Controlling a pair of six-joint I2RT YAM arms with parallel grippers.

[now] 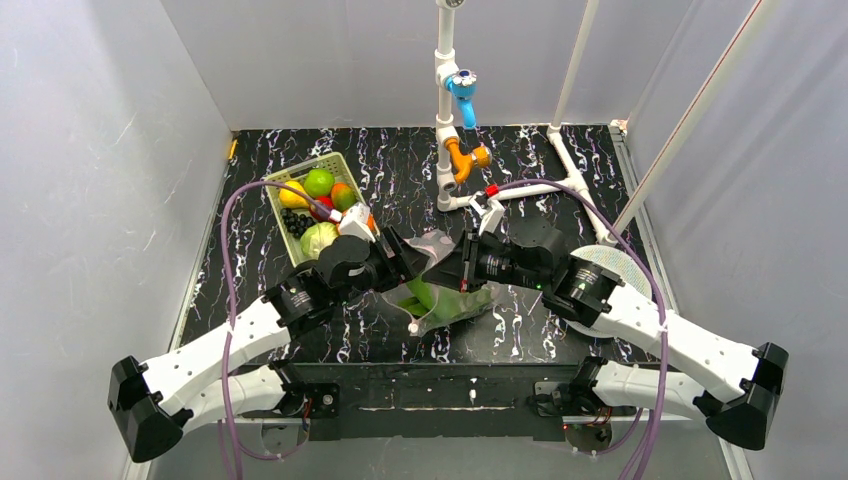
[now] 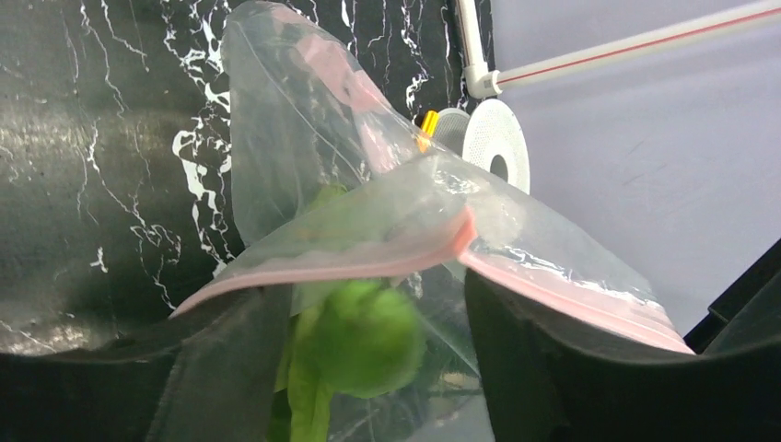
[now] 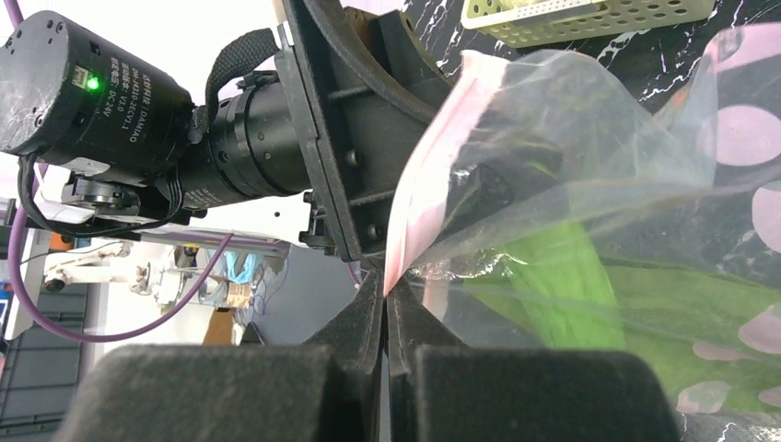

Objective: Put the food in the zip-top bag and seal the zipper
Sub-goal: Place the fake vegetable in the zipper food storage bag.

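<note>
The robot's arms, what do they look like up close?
Both the left arm and right arm have white shells, black round joints and looping purple cables. The right claw has matte black fingers; one black motor bears white lettering and a green light.

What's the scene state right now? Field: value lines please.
bag: clear zip-top bag, mid-table between both arms
contents: leafy green food inside
right tool: shut on the pink zipper
left tool: fingers apart, bag between them
seal: cannot tell
basket: back left, holds more fruit
</note>
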